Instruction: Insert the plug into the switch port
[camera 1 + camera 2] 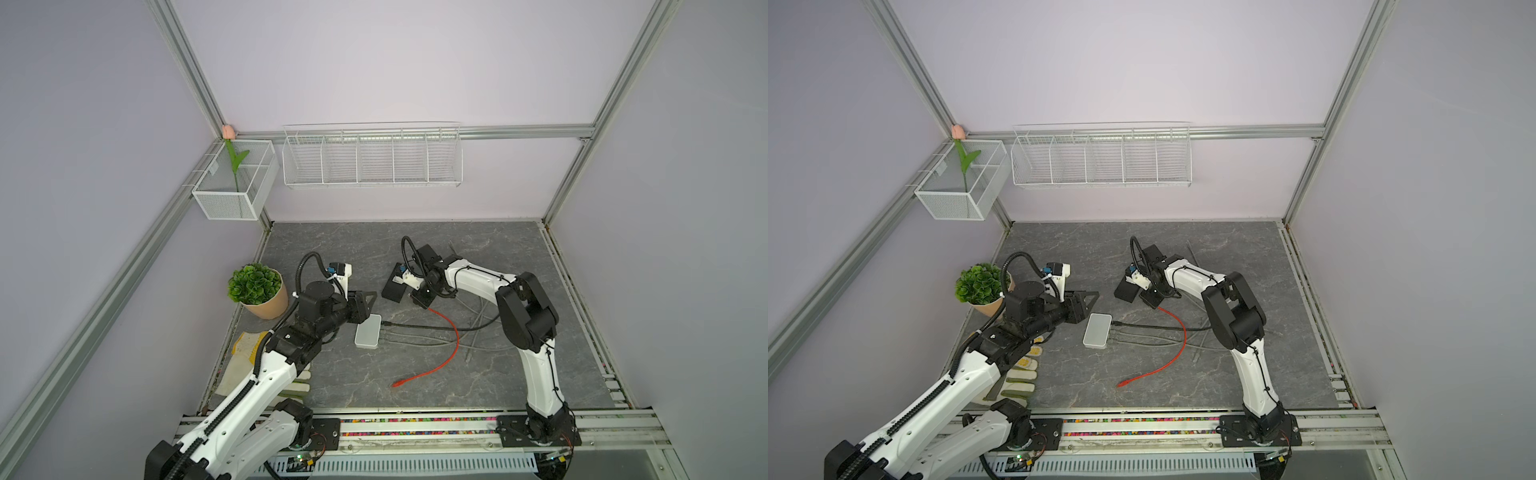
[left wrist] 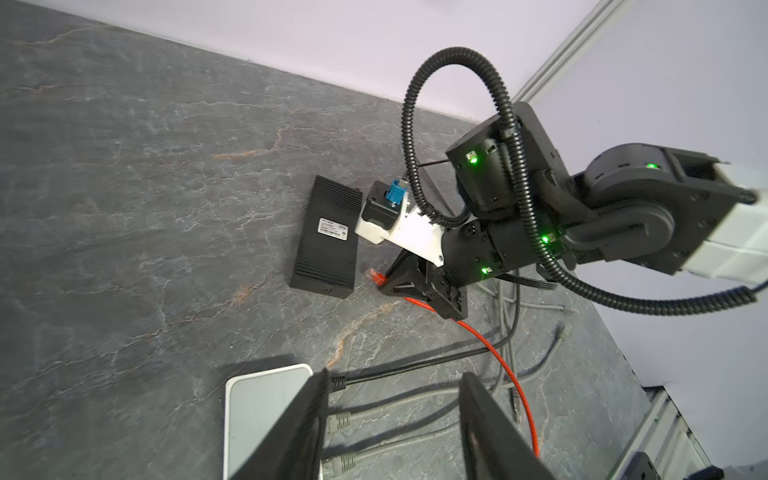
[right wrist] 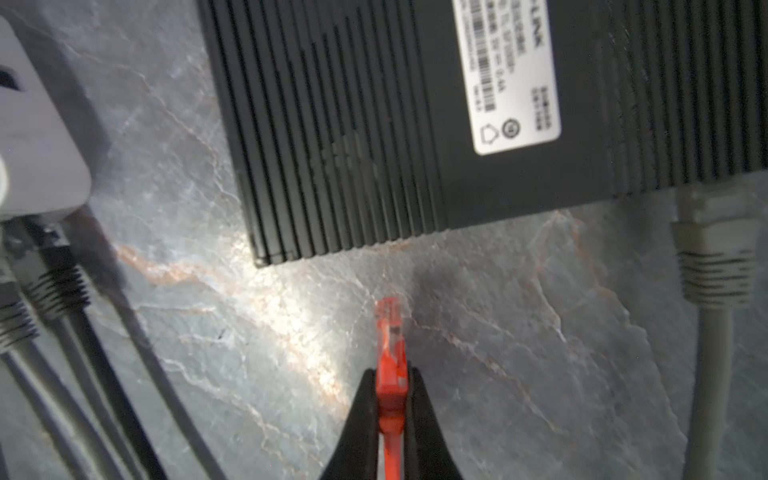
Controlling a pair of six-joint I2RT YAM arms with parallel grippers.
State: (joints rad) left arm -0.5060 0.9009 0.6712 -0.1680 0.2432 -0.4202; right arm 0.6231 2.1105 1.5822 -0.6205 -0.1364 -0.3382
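The switch (image 1: 392,291) lies near the middle of the table (image 1: 332,249), with a flat box (image 1: 368,331) in front of it to the left, and cables (image 1: 432,328) run from that box's right side under the right arm. The plug (image 3: 390,328) sits between the tips of the right gripper (image 3: 390,376) just in front of the switch, apart from it, and the left gripper (image 2: 395,376) hangs near the box's rear end. A potted plant (image 1: 258,291) stands at the left edge with gloves (image 1: 245,349) in front, and a wire shelf (image 1: 372,156) and a mesh basket (image 1: 232,195) hang on the walls behind.
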